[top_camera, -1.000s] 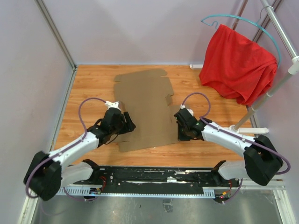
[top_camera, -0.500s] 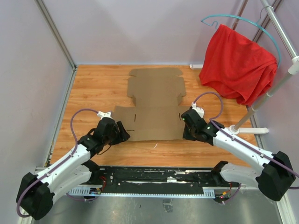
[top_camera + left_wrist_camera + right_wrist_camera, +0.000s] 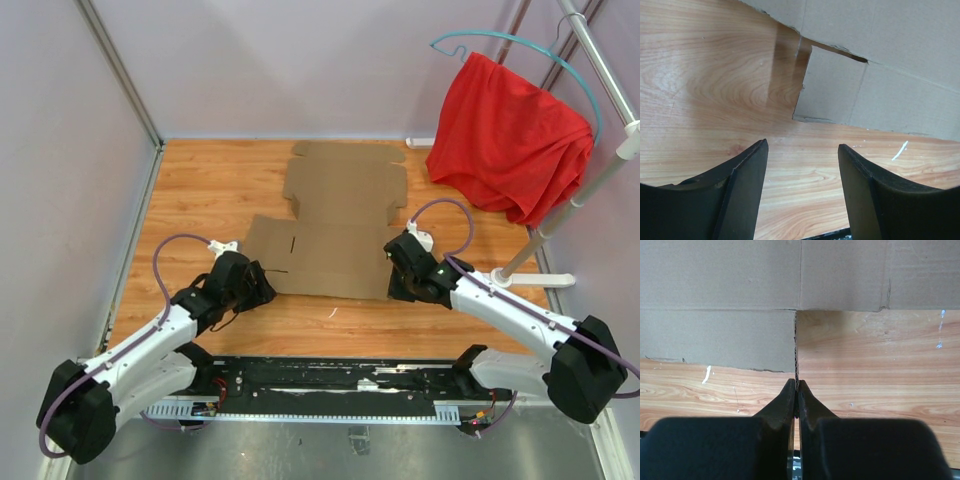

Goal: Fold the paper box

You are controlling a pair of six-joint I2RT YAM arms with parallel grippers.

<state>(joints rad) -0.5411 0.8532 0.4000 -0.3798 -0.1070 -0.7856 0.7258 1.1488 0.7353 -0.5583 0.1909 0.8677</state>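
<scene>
Your left gripper (image 3: 802, 145) hangs low with jaws apart, holding nothing; your right gripper (image 3: 796, 386) pinches the box (image 3: 720, 335) edge.

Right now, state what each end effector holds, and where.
Right end effector pinches the paper box by its near right flap edge; left end effector holds nothing.

Overhead the light is bright, soft and even. The pale lilac walls (image 3: 300, 60) carry no hard shadows, and the draped red cloth (image 3: 505, 140) is saturated but not blown out. The grey metal corner post (image 3: 120, 75) slants hard, as the wide lens stretches the edges.

In the left wrist view, the glossy wooden table (image 3: 705, 90) mirrors the plain brown cardboard sheet (image 3: 890, 60) as a dim brown smear beside its edge. The left gripper (image 3: 802, 145) goes near-black, its detail lost.

In the right wrist view the cardboard is crisp, while the right gripper (image 3: 796, 386) is soft and out of focus. A faint shadow falls on the wood under the sheet's edge at right.
</scene>
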